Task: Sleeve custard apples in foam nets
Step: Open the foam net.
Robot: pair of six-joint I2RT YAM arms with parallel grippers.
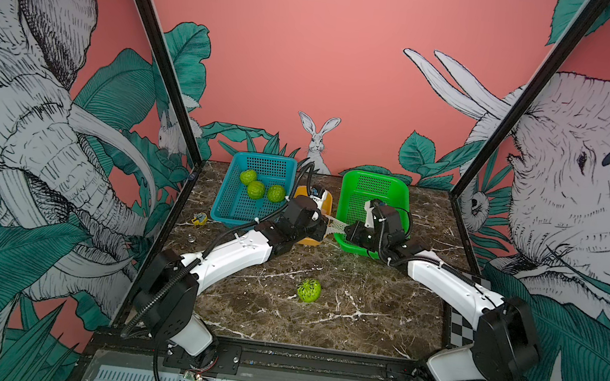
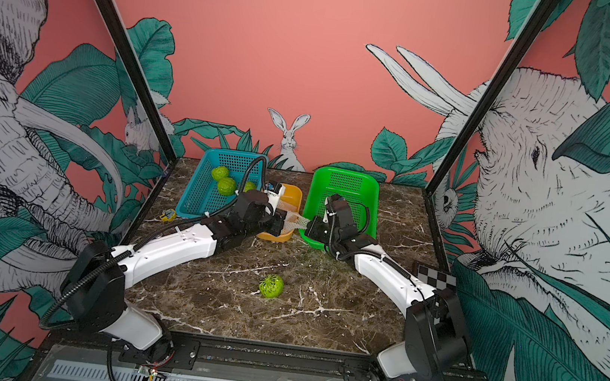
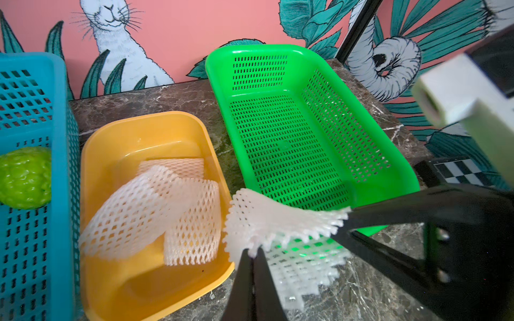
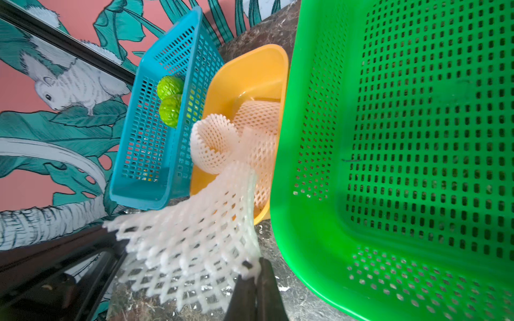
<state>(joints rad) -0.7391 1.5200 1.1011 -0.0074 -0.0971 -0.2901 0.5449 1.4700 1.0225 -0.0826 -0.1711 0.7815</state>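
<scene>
Two pinches on one diamond-mesh foam net (image 3: 278, 219): left gripper (image 3: 251, 254) and right gripper (image 4: 254, 271) each clamp an edge, beside the yellow tub (image 3: 144, 127). Three bumpy custard apples (image 1: 256, 189) sit in the slotted blue basket (image 1: 238, 211).

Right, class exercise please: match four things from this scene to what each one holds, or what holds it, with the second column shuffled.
Column 1
1. blue basket
2. yellow tub
3. green basket
4. stretched foam net

Column 2
A. pinched by the left gripper and the right gripper
B. nothing seen inside
C. three bare custard apples inside
D. loose foam nets inside

Pairs: 1-C, 2-D, 3-B, 4-A
</scene>
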